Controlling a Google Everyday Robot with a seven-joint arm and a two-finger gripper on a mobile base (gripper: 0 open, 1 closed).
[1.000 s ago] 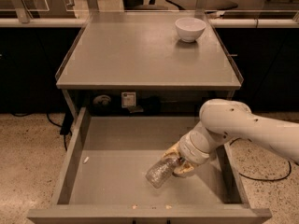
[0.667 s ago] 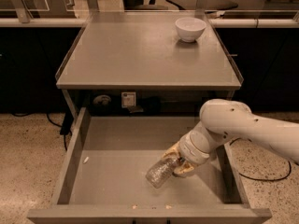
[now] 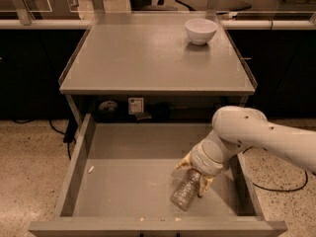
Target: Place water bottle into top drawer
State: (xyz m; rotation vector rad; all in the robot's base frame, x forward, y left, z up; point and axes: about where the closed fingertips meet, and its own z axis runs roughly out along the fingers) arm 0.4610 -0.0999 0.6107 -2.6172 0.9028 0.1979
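One change is showing against the view of a second ago: the water bottle (image 3: 183, 195) was stretching out low and to the left of the gripper (image 3: 194, 174), and now it is loose between the open fingers, its clear base pointing at the drawer's front wall. The arm (image 3: 256, 135) itself is sitting where it was.

I am seeing the bottle inside the top drawer (image 3: 74, 172), in the right front part, tilted, its upper end hidden in the gripper. The yellowish fingers (image 3: 183, 162) are standing one on each side of that upper end and are open, so the gripper is letting go of the bottle. I cannot tell whether the base is touching the drawer floor or hanging just above it.

The bottle's base is showing near the front wall but apart from it. The right wall is running just beside the gripper and the arm's wrist is reaching in over it, so room on that side is tight. To the left, the flat floor is lying open right across to the far wall, with only a small white scrap (image 3: 91, 169) near the left wall. The back of the drawer is running in under the grey table (image 3: 148, 58).

Up on the tabletop, a white bowl (image 3: 201, 30) is sitting near the back right corner, well apart from the gripper. A dark cable (image 3: 276, 186) is trailing on the floor to the right of the drawer.
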